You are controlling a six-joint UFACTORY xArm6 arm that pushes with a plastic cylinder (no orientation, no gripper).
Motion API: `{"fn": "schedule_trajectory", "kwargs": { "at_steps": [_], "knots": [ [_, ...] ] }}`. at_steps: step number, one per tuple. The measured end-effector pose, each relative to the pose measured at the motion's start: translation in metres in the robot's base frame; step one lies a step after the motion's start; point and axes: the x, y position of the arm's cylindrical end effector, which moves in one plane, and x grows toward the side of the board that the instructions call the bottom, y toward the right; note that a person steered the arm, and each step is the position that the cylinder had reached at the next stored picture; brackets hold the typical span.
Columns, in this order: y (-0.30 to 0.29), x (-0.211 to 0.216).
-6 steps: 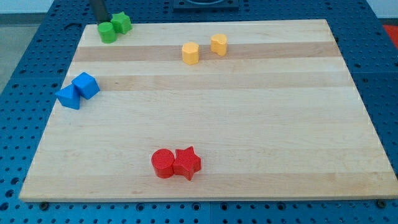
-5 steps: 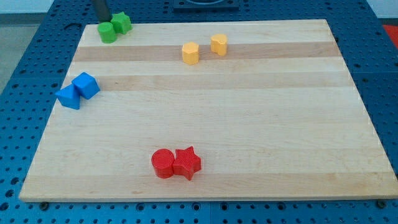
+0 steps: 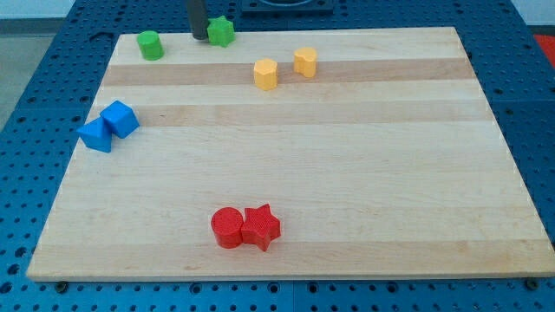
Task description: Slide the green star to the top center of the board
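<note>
The green star (image 3: 222, 32) lies at the board's top edge, left of centre. My tip (image 3: 199, 38) is right beside it on its left, touching or nearly touching it. A green cylinder (image 3: 150, 45) stands apart near the top left corner, to the left of the tip.
Two yellow blocks (image 3: 265, 74) (image 3: 304, 61) sit right of and below the star. A blue cube (image 3: 120, 118) and a blue triangular block (image 3: 95, 135) lie at the left edge. A red cylinder (image 3: 227, 228) and a red star (image 3: 261, 227) touch near the bottom. The wooden board (image 3: 347, 173) rests on a blue pegboard.
My tip has moved right along the top edge and pushed the green star right, away from the green cylinder, which stayed about where it was.
</note>
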Motion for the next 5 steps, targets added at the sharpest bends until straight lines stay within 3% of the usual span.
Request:
{"fn": "schedule_trajectory", "kwargs": {
  "at_steps": [2,5],
  "knots": [
    [0.071,0.000],
    [0.130,0.001]
  ]
}}
